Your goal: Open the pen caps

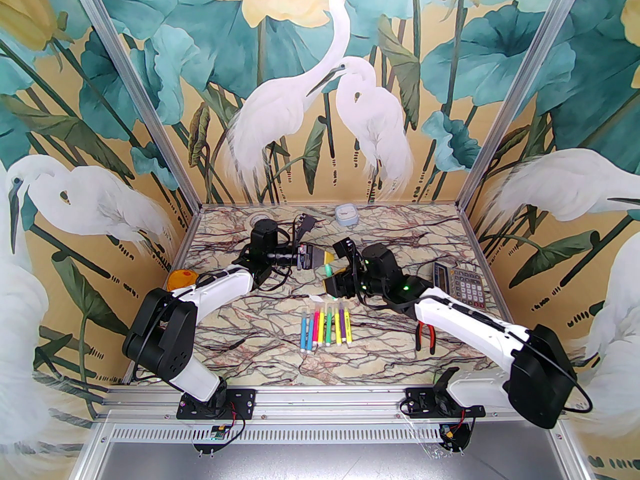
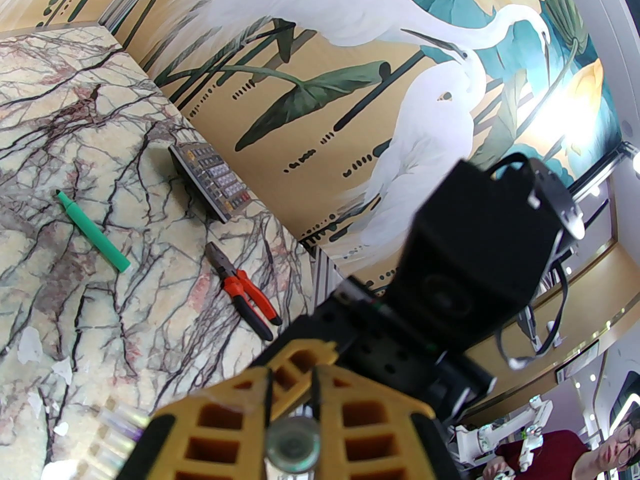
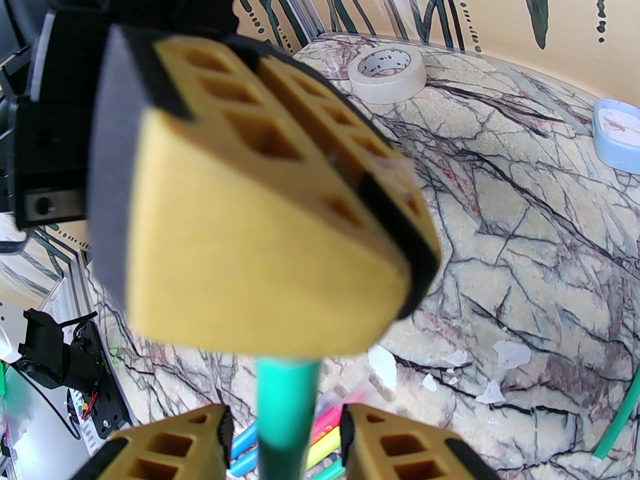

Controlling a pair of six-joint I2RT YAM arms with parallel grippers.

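- The marble-patterned table (image 1: 250,348) carries everything.
- The left gripper (image 1: 325,258) is raised over the middle of the table. Its yellow fingers are clenched on a small clear cap (image 2: 292,443).
- The right gripper (image 3: 285,413) faces it from just beside. Its jaws are released, with a gap on each side of the green marker (image 3: 287,398) that passes between them.
- That green marker runs up to the left gripper's fingertips. I cannot tell whether the cap has come off it.
- A calculator (image 1: 457,282) lies near the right wall.
- Red-handled pliers (image 1: 425,335) lie nearer than the calculator.
- A tape roll (image 3: 387,73) and a blue clock (image 3: 617,135) sit at the far edge.
- A row of markers (image 1: 325,327) lies side by side, nearer than both grippers.
- Another green pen (image 2: 92,230) lies alone on the table.
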